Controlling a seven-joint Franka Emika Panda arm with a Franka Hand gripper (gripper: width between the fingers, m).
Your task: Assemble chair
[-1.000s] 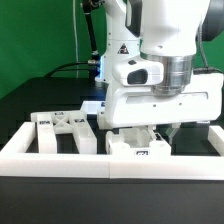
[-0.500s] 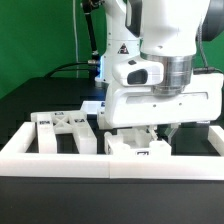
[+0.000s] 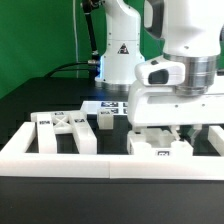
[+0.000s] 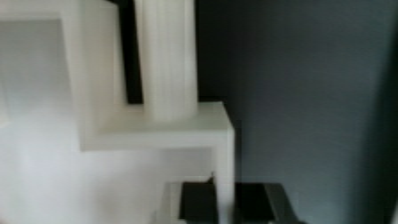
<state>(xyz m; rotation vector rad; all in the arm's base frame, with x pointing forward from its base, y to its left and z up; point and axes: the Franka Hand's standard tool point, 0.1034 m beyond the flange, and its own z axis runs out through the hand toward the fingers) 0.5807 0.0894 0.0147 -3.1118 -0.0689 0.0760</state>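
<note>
My fingers, closed narrow, sit low over a white chair piece beside the rail. Grip unclear; the piece could slip or jam.

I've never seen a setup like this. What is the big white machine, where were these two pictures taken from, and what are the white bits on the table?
The big white machine is a robot arm, building a small chair from loose parts. The wide picture comes from a camera standing apart from it; the blurry close-up comes from a camera on its wrist, looking past its claw. On the dark table lie white plastic parts with black-and-white square tags: a frame piece, a small block, and a chunky part just below the claw. A long white rail borders the front. The claw is shut; whether it actually pinches that part, the pictures do not show.
</note>
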